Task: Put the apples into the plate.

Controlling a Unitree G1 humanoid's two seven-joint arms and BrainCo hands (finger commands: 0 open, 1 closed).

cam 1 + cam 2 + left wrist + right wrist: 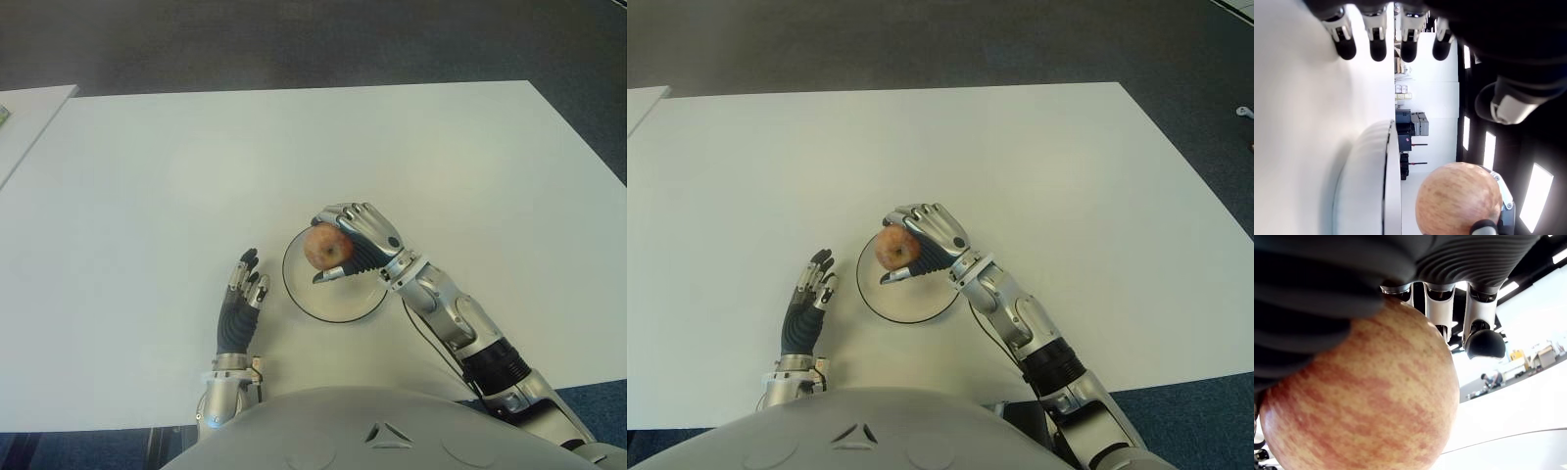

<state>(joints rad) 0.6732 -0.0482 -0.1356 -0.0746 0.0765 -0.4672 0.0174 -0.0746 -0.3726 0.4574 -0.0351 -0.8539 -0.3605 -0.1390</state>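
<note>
A broad white counter [196,166] is seen filling most of both eye views, its surface plain and matte. Beyond its far edge a dark grey carpet floor [294,44] is shown, and a strip of blue floor [588,397] is visible past the near right corner. At the far left a second white table [24,117] is set just beside the counter, a narrow dark gap being left between them; a small greenish thing [3,115] is cut off at its edge and cannot be identified. In the right eye view a small pale object [1244,113] is seen on the carpet at the right border
</note>
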